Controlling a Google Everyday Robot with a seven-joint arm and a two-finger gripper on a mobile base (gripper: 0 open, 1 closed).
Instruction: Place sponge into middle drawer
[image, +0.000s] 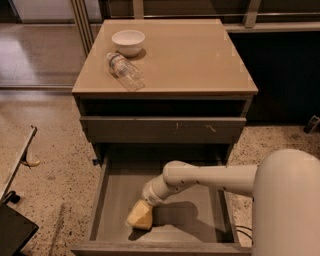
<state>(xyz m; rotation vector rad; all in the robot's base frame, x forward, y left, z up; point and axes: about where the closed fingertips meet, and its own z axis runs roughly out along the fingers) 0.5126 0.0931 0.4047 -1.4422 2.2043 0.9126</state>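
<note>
The pale yellow sponge rests tilted at the tip of my arm, low inside the open middle drawer, near its front left part. It casts a shadow on the drawer floor right below it. My gripper reaches down into the drawer from the right and is open at the sponge. The sponge hides most of the fingers. The drawer is pulled far out, with a flat grey-brown floor and thin side walls.
Above the open drawer is a drawer with pale scratch marks on its front, pushed in. On the cabinet top stand a white bowl and a clear plastic bottle lying on its side. My white arm base fills the lower right.
</note>
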